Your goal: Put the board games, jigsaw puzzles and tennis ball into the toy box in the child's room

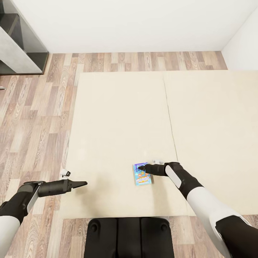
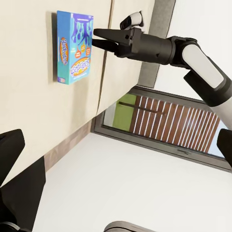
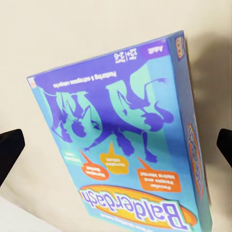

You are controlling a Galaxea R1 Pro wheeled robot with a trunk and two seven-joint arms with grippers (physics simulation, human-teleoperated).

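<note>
A flat rectangular blue board game (image 1: 142, 174) with a glossy printed lid lies on the bed (image 1: 118, 118), whose smooth matte cream top has one thin seam, near its front edge. The right gripper (image 1: 142, 167) hangs just over the box, black tapered fingers spread wide. The left gripper (image 1: 84, 184), well apart from the box at the bed's side edge, is spread wide open.

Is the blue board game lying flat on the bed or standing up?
Flat: the blue board game lies lid-up on the bed, under the open right gripper.
</note>
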